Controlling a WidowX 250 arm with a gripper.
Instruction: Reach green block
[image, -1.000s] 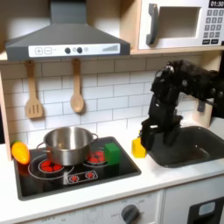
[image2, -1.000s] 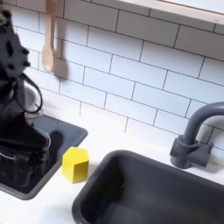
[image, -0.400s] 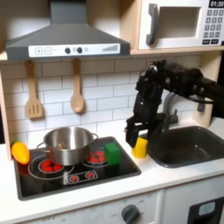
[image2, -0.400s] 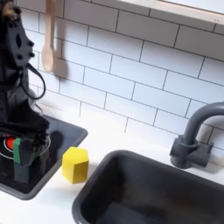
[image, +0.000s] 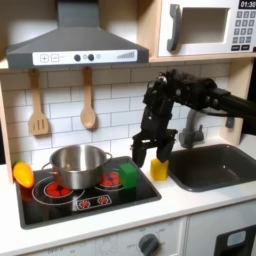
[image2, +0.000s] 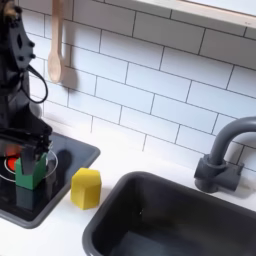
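Digits beginning "01" can be read on the microwave (image: 205, 28) display. The green block (image: 128, 175), a small bright cube, is seen on the black stovetop (image: 70, 201), at the steel pot's (image: 76, 165) 3 o'clock. The gripper (image: 150, 152) is held open above and to the right of the green block; nothing is gripped.

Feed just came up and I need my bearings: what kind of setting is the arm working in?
It looks like a toy play kitchen: a printed stovetop with a steel pot, a dark sink with faucet, and a microwave above.
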